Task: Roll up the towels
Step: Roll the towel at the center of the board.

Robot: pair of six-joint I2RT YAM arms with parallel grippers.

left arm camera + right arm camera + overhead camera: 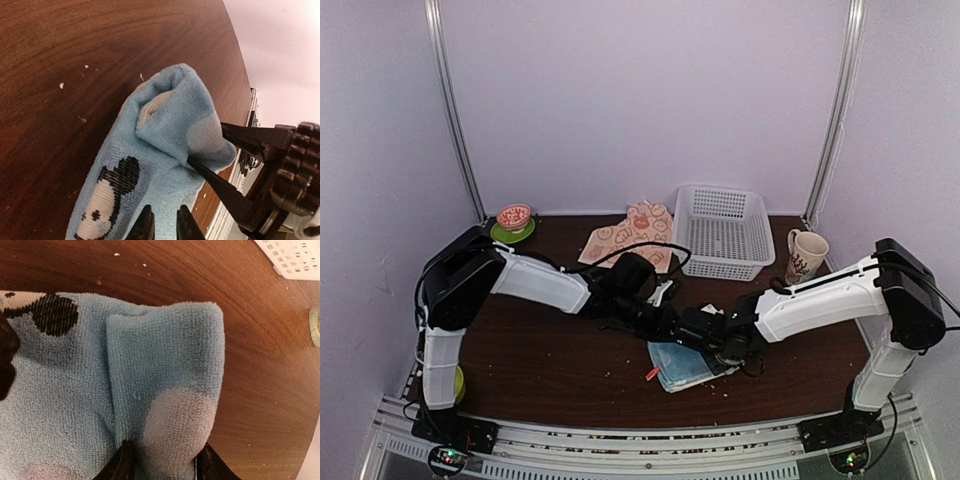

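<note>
The light blue towel (682, 368) lies at the table's front middle, one end folded over into a loose roll (172, 117). A black and white figure (107, 195) is printed on its flat part. My right gripper (165, 456) stands open, a finger on each side of the rolled end (165, 355), which fills the gap without being squeezed. My left gripper (164, 216) hovers over the flat part with its jaws slightly apart and nothing between them. Both grippers meet over the towel, left (672, 322) and right (718, 345). The cream towel (635, 235) lies crumpled at the back.
A white plastic basket (723, 230) stands at the back right, with a printed mug (805, 255) beside it. At the back left a red bowl on a green saucer (513, 222) sits. A small red scrap (651, 373) and crumbs lie near the blue towel.
</note>
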